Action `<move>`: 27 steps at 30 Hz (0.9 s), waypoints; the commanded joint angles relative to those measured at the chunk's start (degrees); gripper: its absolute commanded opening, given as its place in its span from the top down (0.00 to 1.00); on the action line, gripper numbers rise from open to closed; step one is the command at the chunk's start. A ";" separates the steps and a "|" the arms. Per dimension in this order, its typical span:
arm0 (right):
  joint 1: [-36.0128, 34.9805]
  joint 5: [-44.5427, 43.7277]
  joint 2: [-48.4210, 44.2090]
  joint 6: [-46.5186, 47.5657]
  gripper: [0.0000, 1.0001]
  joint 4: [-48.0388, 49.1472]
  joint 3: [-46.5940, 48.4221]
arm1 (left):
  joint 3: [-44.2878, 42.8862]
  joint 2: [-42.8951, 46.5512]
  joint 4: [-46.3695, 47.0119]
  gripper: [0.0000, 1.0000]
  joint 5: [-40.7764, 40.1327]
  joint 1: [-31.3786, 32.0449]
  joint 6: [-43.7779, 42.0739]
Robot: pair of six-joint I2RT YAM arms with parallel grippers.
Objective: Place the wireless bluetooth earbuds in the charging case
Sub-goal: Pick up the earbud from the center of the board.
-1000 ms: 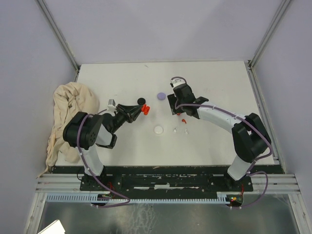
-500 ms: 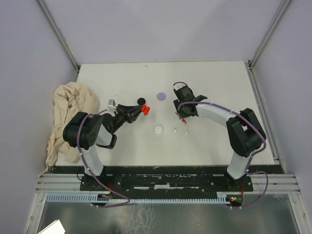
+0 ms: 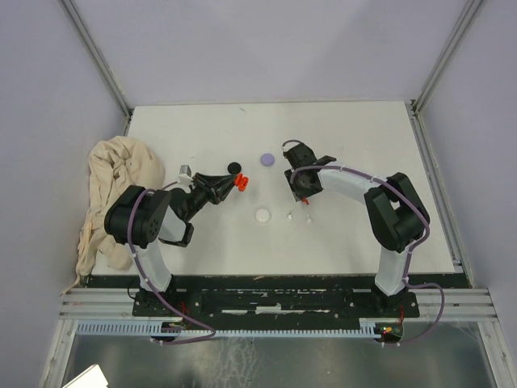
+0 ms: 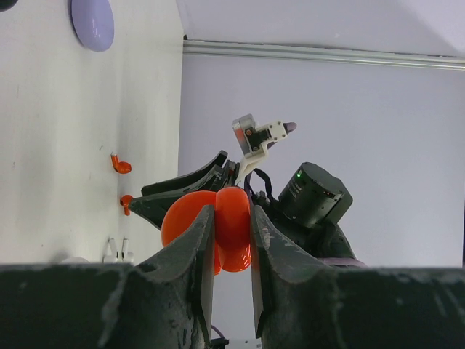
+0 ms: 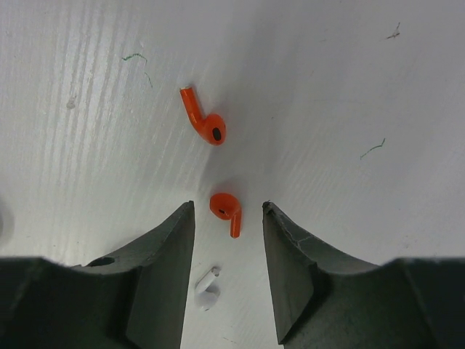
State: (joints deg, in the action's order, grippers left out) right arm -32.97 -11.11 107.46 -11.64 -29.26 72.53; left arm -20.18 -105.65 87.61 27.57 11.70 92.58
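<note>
Left gripper: clenched on red charging case. Right gripper: closing, jaws flanked one red earbud on table; second red earbud, white earbud lay near.

No lettering, brand, label or number legible in any of the three views.

Left wrist view: small pale block on the far arm carries a red spot. It may be a lamp rather than a printed mark, but it is too small to tell. Black housing below it shows a green dot, with no characters readable beside it.
</note>
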 commanded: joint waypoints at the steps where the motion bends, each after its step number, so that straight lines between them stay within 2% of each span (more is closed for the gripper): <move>1: 0.00 0.53 0.91 0.56 0.50 -0.14 3.05 | -0.34 -0.40 11.46 0.97 0.99 -0.22 1.71; 27: 0.80 2.54 2.54 0.30 0.60 -1.45 3.23 | 0.15 -0.53 11.45 0.97 1.32 -0.86 1.58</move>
State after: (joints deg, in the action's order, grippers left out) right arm -32.49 -9.04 109.62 -11.51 -30.68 73.82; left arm -20.18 -105.93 87.61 27.73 11.25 92.55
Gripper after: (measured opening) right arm 0.407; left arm 0.288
